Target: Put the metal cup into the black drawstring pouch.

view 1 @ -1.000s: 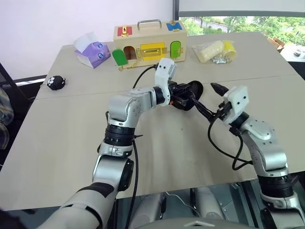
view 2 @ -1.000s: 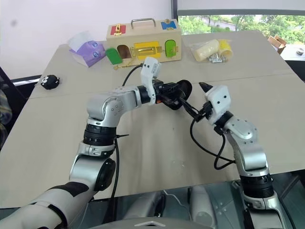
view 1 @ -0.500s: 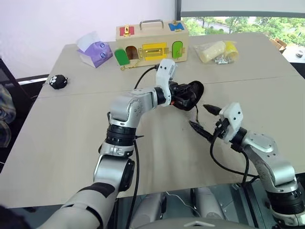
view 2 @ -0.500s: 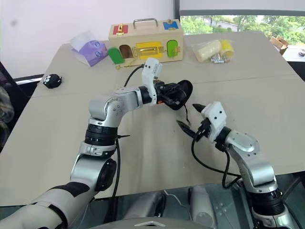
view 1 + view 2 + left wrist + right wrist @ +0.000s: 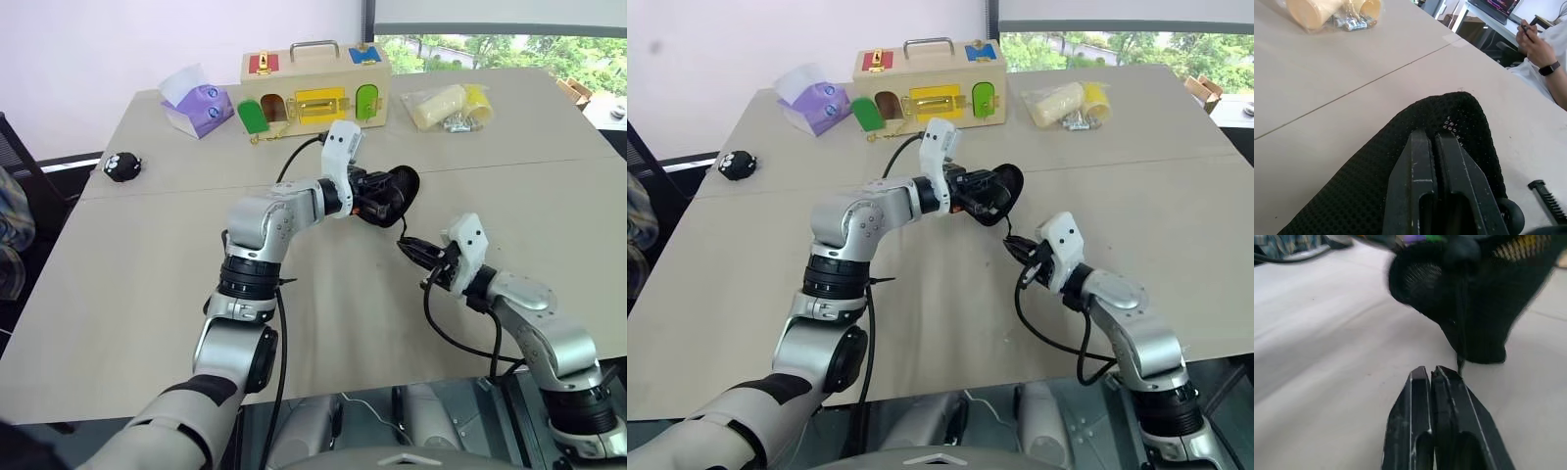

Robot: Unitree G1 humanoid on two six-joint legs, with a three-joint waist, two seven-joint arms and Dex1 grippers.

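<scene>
Here the left gripper, jaws closed on the black drawstring pouch, holds it above mid-table, while the right gripper, closed and empty, sits just below its cord.

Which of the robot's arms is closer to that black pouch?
Left. Its end effector is shut on the black pouch; the right end effector sits shut just below it.

A pale beige worktop with 1 seam line across it spreads beneath and beyond the jaws. Past its far edge stands a plain white wall, with a daylit window showing green trees alongside.
</scene>
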